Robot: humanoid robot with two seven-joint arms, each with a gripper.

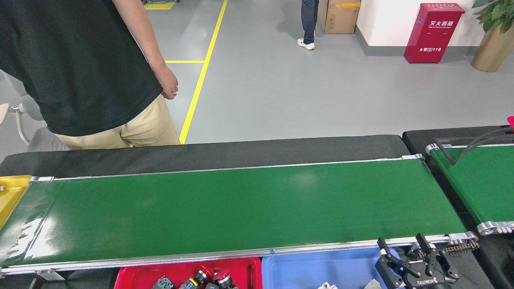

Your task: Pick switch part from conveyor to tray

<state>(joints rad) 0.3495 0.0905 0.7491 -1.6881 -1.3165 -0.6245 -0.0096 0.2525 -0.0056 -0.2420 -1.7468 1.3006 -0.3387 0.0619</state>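
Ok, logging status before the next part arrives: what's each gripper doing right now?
Left gripper: not in view.
Right gripper: open, holding nothing, beside the blue tray.
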